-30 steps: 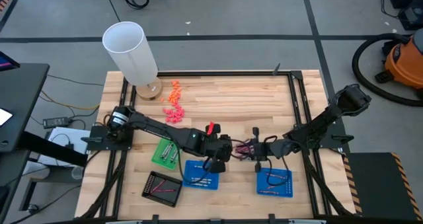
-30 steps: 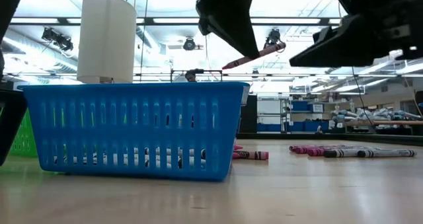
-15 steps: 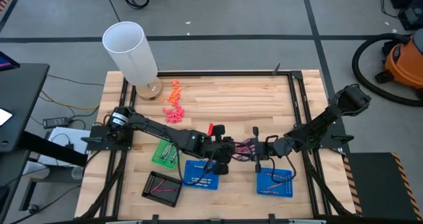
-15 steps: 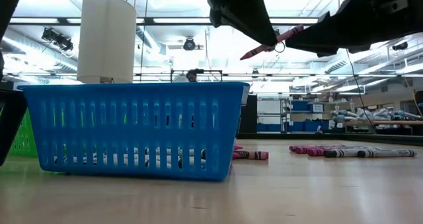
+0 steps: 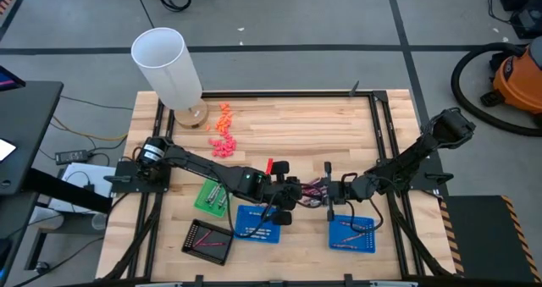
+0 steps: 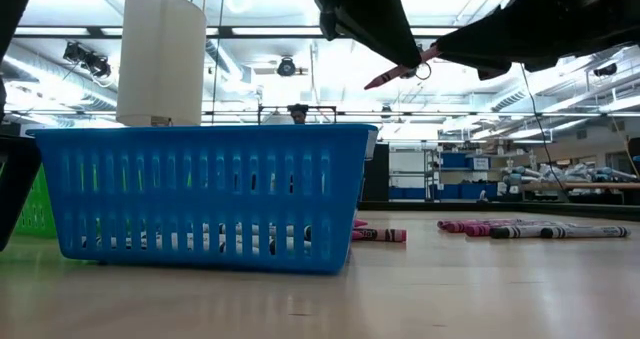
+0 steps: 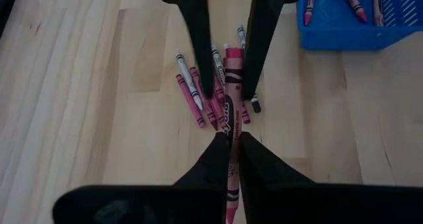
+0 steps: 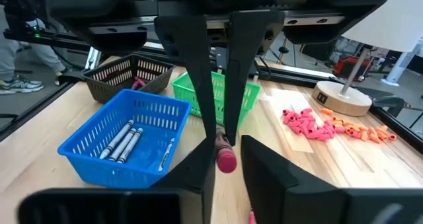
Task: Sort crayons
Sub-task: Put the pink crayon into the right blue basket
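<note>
My left gripper (image 5: 294, 195) is shut on a pinkish-red crayon (image 7: 228, 108) above the table's middle. The crayon also shows in the low view (image 6: 400, 71), tilted. My right gripper (image 5: 332, 194) is open. Its two fingers stand on either side of the crayon's flat end (image 8: 226, 160); I cannot tell whether they touch it. A pile of pinkish-red and grey crayons (image 7: 210, 95) lies on the table under both grippers. More crayons lie in the two blue trays (image 5: 258, 222) (image 5: 351, 234). My left gripper pinches the crayon about its middle (image 7: 229, 130) between its two fingertips. The crayon runs across the fingers and sticks out past them toward the right gripper. It is lifted clear of the table and tilted, its pointed end (image 6: 370, 83) lower.
A green tray (image 5: 212, 195) and a black tray (image 5: 207, 240) stand at the near left. A white cylinder on a round wooden base (image 5: 169, 63) stands at the far left, with orange and pink chunky bits (image 5: 222, 133) beside it. The far half of the table has free room.
My left gripper has carried the crayon a little up and toward the table's right edge, and the crayon has tipped steeper. My right gripper has moved up a little, and its fingers now stand around the crayon's flat end.
</note>
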You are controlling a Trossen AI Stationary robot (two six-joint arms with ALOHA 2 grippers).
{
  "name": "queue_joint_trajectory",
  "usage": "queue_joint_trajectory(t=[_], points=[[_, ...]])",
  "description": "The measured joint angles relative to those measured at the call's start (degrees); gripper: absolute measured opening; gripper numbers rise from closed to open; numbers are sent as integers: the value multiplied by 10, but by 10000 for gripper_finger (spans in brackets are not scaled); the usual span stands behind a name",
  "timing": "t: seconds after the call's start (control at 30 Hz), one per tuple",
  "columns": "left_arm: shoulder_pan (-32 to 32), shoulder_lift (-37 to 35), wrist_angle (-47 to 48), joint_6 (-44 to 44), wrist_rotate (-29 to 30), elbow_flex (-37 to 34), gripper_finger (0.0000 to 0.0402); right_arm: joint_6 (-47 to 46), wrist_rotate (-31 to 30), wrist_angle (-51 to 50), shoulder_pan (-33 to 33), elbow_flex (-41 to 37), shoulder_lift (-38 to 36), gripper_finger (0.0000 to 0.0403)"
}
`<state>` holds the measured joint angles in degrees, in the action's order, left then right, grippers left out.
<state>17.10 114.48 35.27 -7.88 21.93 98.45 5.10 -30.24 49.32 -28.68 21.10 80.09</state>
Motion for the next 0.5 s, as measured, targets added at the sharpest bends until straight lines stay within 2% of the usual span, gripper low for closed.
queue_joint_trajectory(t=[0.2,0.33,0.5], points=[[0,0,-1,1,-2,0,38,2,-1,0,-6,0,0,35],[0,0,1,2,-1,0,73,5,-2,-5,-6,0,0,35],[5,-3,17,-3,2,0,142,-18,-2,-58,-10,0,-16,44]])
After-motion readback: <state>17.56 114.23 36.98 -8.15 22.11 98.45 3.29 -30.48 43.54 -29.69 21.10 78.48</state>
